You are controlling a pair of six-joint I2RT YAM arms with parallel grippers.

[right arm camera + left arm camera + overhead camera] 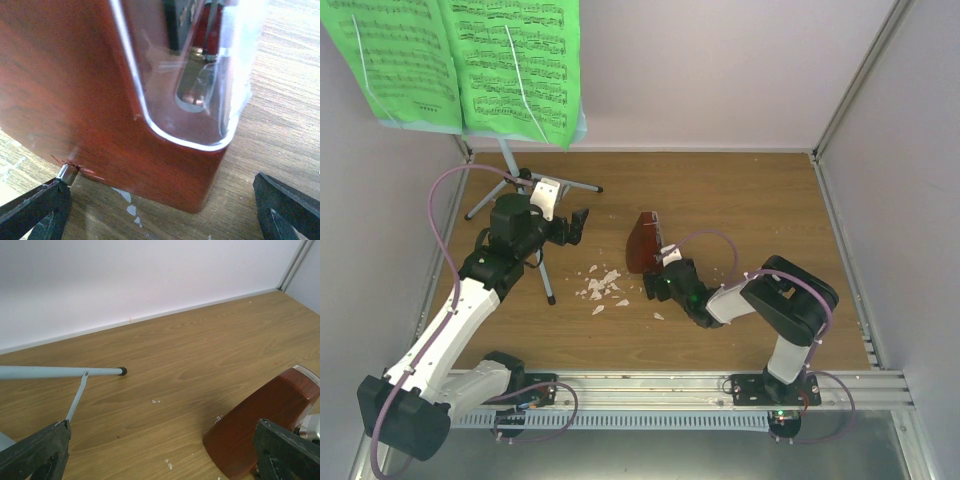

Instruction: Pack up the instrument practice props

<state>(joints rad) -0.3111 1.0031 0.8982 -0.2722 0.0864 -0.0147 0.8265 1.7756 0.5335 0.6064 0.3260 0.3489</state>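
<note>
Metronome (642,243) sits mid-worktop (750,220), directly before the right tool (665,275), whose jaws are released and grip nothing. Left tool (572,228) is released and empty, near the music stand (510,165), rear left, which carries green sheet music (510,60).

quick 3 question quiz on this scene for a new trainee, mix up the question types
1. True or false: the right tool is shut on the metronome.
2. Where do the white crumbs lie? A) against the back wall B) on the table between the two arms C) on top of the metronome
3. What colour is the sheet music on the music stand?

Key: 1 false, its jaws stand wide open; 2 B; 3 green.
</note>
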